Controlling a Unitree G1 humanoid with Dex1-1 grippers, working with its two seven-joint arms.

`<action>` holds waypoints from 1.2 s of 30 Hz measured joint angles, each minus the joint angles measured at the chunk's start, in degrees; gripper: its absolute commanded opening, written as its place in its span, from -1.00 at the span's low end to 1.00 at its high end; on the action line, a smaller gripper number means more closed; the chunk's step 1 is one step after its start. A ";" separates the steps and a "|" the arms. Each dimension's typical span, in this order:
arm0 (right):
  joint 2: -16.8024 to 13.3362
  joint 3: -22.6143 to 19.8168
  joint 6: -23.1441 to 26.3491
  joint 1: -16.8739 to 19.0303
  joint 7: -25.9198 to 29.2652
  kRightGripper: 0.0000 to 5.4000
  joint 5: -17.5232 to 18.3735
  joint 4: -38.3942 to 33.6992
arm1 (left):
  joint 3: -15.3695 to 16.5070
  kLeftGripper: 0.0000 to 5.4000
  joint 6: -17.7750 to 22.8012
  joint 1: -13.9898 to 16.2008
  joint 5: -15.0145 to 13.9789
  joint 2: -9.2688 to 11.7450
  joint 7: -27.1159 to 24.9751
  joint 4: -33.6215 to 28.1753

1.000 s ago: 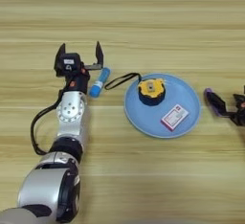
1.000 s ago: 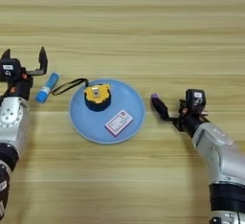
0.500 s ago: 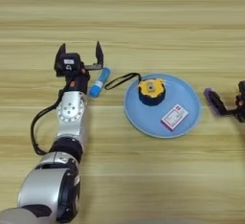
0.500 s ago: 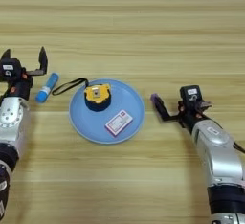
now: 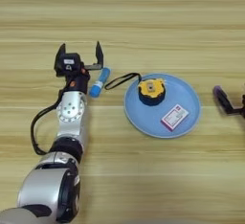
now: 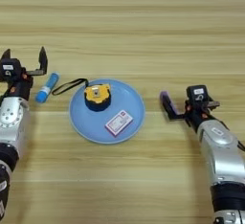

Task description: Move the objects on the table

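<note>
My left gripper [image 5: 80,53] stands open at the left of the table [image 5: 143,17], its fingers spread wide with nothing between them. A blue tube [image 5: 99,82] lies just right of its right finger. A round yellow-and-black tape measure [image 5: 151,91] sits on a blue plate [image 5: 189,94], and its black cord [image 5: 119,80] trails left off the rim. A pink-and-white card [image 5: 174,117] lies on the plate too. Right of the plate, my right gripper [image 6: 191,105] is open, and a short purple stick [image 6: 167,103] lies against its left finger.
The plate sits between the two arms. My right forearm [image 6: 221,156] comes up from the lower right corner, my left arm [image 5: 69,122] from the lower left. Bare wood stretches across the far half of the table.
The right gripper and the purple stick at its left finger have shifted slightly to the right, away from the plate. The left arm, tube and plate have not moved.
</note>
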 measured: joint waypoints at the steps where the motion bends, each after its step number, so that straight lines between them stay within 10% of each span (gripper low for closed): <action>1: 0.01 0.09 0.00 0.01 -0.02 1.00 0.00 -0.04 | 0.00 1.00 0.00 0.00 0.00 0.00 0.00 0.00; 19: 4.09 5.13 0.56 3.35 -0.41 1.00 -2.00 -4.56 | 0.12 1.00 0.01 0.00 -0.03 0.14 -0.17 0.01; 36: 3.27 4.05 0.31 2.50 -0.90 0.30 -1.98 -1.29 | 0.13 1.00 0.01 0.00 -0.04 0.15 -0.29 0.01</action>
